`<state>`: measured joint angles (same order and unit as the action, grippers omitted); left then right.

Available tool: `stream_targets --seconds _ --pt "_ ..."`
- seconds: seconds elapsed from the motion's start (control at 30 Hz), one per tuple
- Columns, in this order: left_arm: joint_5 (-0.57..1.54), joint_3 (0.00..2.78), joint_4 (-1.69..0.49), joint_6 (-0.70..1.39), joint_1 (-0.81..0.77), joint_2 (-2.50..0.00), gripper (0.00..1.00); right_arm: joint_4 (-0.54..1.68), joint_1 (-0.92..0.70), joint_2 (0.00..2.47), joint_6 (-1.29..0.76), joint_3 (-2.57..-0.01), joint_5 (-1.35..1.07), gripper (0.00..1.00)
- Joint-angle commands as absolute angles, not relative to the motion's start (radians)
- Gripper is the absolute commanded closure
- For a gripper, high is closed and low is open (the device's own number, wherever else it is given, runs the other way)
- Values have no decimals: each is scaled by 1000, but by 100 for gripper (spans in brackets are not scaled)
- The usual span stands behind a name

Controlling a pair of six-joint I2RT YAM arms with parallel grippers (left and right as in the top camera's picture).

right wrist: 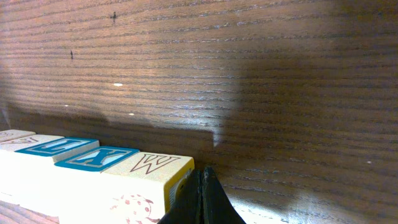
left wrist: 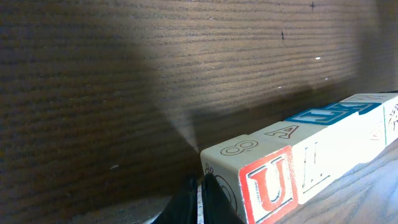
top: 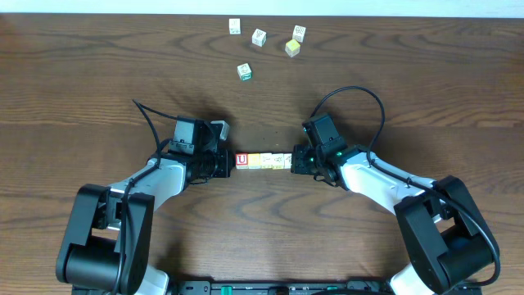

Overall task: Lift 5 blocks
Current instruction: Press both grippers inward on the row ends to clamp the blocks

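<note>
Row of blocks (top: 262,161) squeezed endwise between left fingers (left wrist: 221,206) and right fingers (right wrist: 215,209), each pair pressed together, red U block (top: 241,160) sat at left end

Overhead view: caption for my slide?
Left gripper and right gripper, both shut, squeeze a row of blocks between them.

- Left arm (top: 135,192): base at the table's (top: 74,90) near edge, toward the left corner. The white forearm reaches inward to mid-table.
- Left gripper (top: 231,161): held low, pointing down and tilted to the right. Its fingers (left wrist: 217,205) are pressed together with no gap.
- Right arm (top: 385,184): base at the near edge, toward the right corner. The forearm reaches inward, mirroring the other.
- Right gripper (top: 293,160): low, pointing down and tilted to the left. Its fingers (right wrist: 191,208) are closed flat against each other.
- The two grippers are opposite each other, in line and apart.
</note>
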<state>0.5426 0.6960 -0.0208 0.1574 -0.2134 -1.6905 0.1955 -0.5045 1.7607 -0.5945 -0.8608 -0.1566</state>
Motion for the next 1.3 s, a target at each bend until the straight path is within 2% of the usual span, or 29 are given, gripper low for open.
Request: stream_targets --seconds 0.0,1.27 --pt "662 719 -18 162 -265 -1679 93 164 -564 1767 -590 -878 -341 99" --pt "662 720 -47 177 -265 -1613 93 169 -565 1658 -585 -879 -356 99"
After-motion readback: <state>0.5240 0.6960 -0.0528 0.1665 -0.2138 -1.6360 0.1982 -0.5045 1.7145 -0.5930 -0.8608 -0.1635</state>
